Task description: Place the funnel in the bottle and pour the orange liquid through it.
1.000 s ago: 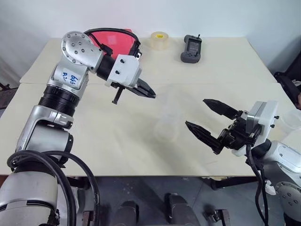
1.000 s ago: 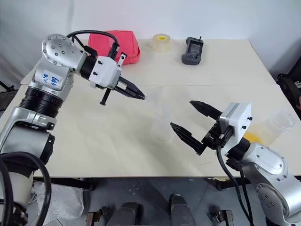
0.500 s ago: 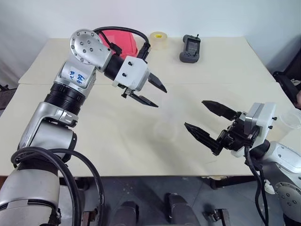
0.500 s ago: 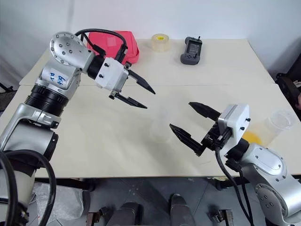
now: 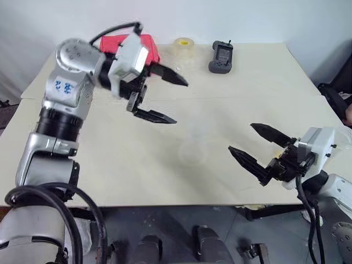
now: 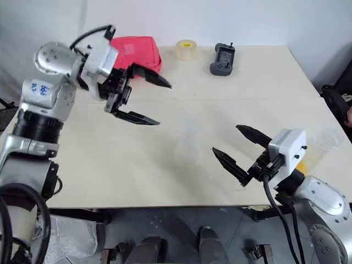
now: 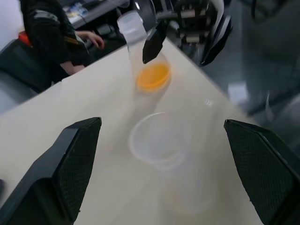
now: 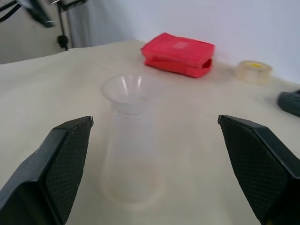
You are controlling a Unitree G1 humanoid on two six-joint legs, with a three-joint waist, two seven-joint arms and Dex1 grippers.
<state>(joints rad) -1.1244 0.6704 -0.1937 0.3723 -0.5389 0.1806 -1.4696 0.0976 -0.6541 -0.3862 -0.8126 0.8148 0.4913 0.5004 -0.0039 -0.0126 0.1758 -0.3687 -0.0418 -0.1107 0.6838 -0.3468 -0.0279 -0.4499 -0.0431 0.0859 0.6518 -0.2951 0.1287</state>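
Funnel seated in bottle, both grippers empty

Funnel (image 8: 124, 91) sits in the neck of the bottle (image 8: 131, 159), its wide rim up and its spout down inside. The bottle stands upright on the cream table (image 5: 264, 99), near the middle, between the two arms.

The left gripper (image 5: 168, 99) hangs above the table, up and to the left of the bottle, pointing toward the right side. Its two black fingers are spread wide apart with nothing between them. The right gripper (image 5: 258, 148) is to the right of the bottle, pointing toward it, fingers also spread wide and empty, clear of the glass.

The orange liquid (image 7: 153, 77) lies in the bottom of a clear cup (image 6: 324, 144) standing near the table's right edge, behind the right gripper.

At the far side of the table lie a red pouch (image 6: 137, 50), a roll of tape (image 6: 187, 49) and a dark handheld device (image 6: 222, 58). A person in dark clothes sits beyond the table in the left wrist view.
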